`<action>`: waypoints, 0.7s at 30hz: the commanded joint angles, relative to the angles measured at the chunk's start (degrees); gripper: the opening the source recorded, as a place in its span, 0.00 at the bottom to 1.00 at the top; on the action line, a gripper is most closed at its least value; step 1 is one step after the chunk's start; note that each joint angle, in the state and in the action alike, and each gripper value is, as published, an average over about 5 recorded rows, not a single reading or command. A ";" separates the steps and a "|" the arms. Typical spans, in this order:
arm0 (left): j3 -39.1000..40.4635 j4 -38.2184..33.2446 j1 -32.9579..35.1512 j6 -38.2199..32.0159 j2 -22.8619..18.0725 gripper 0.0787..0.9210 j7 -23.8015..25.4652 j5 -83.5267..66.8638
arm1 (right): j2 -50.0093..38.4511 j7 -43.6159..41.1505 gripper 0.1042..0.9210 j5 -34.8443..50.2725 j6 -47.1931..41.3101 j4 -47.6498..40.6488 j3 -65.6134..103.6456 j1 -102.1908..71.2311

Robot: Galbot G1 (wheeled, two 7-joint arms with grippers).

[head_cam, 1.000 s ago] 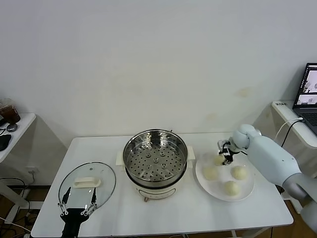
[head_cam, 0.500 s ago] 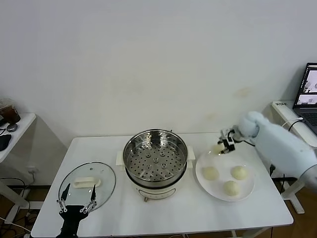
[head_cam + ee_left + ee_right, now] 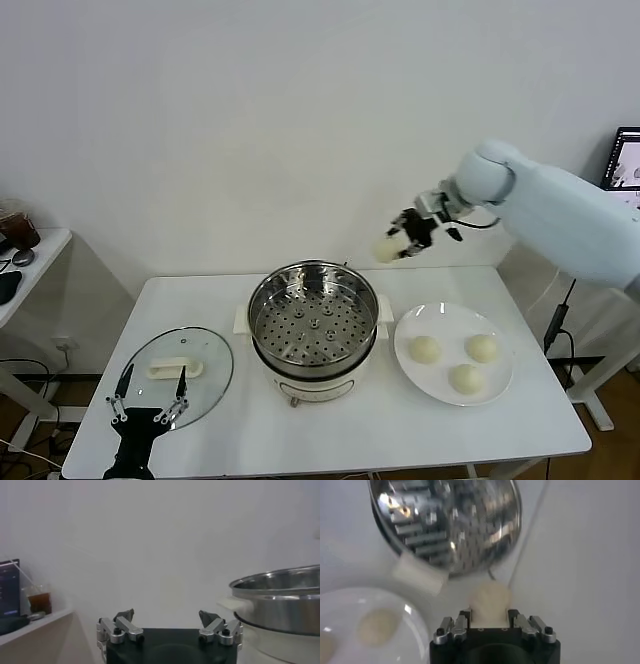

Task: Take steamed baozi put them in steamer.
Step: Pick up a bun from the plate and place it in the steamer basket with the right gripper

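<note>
My right gripper [image 3: 398, 242] is shut on a cream-white baozi [image 3: 387, 250] and holds it in the air, above and just right of the back rim of the steamer [image 3: 313, 318]. In the right wrist view the baozi [image 3: 490, 599] sits between the fingers, with the steamer's perforated tray [image 3: 447, 522] beyond it. Three more baozi [image 3: 425, 349] [image 3: 482, 347] [image 3: 466, 378] lie on the white plate [image 3: 410, 325] right of the steamer. My left gripper [image 3: 148, 412] is open and empty at the table's front left, over the glass lid's near edge.
The round glass lid [image 3: 178, 368] with a white handle lies on the table left of the steamer. A side table with a drink cup [image 3: 15, 224] stands far left. A laptop [image 3: 627, 160] sits on a stand at the far right.
My right gripper has lifted one baozi off the plate and carried it up and left toward the steamer. The plate now holds three. The left gripper has drifted slightly higher.
</note>
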 commanded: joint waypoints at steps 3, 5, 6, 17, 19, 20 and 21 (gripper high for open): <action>-1.79 -0.09 0.29 0.04 -0.39 0.88 0.13 -0.29 | 17.64 1.77 0.44 -0.71 15.48 -0.48 -9.84 3.76; -2.24 -0.24 0.46 -0.02 -0.43 0.88 0.19 -0.31 | 19.53 2.49 0.44 -4.98 18.52 -1.65 -10.50 2.35; -2.43 -0.34 0.56 -0.05 -0.44 0.88 0.24 -0.30 | 20.30 3.08 0.44 -7.56 20.07 -2.52 -10.90 1.55; -3.07 -0.17 0.83 -0.27 -0.76 0.88 0.44 -0.03 | 23.35 10.77 0.44 -35.37 33.29 -15.17 -5.54 -7.46; -3.07 -0.09 0.78 -0.29 -0.78 0.88 0.45 -0.01 | 23.39 11.38 0.44 -37.64 34.40 -15.86 -4.49 -7.89; -3.08 -0.09 0.76 -0.30 -0.79 0.88 0.45 -0.01 | 23.42 11.59 0.44 -38.45 34.87 -16.16 -4.09 -8.05; -3.10 -0.10 0.74 -0.30 -0.80 0.88 0.45 -0.01 | 23.42 11.73 0.44 -38.97 35.24 -16.38 -3.79 -8.19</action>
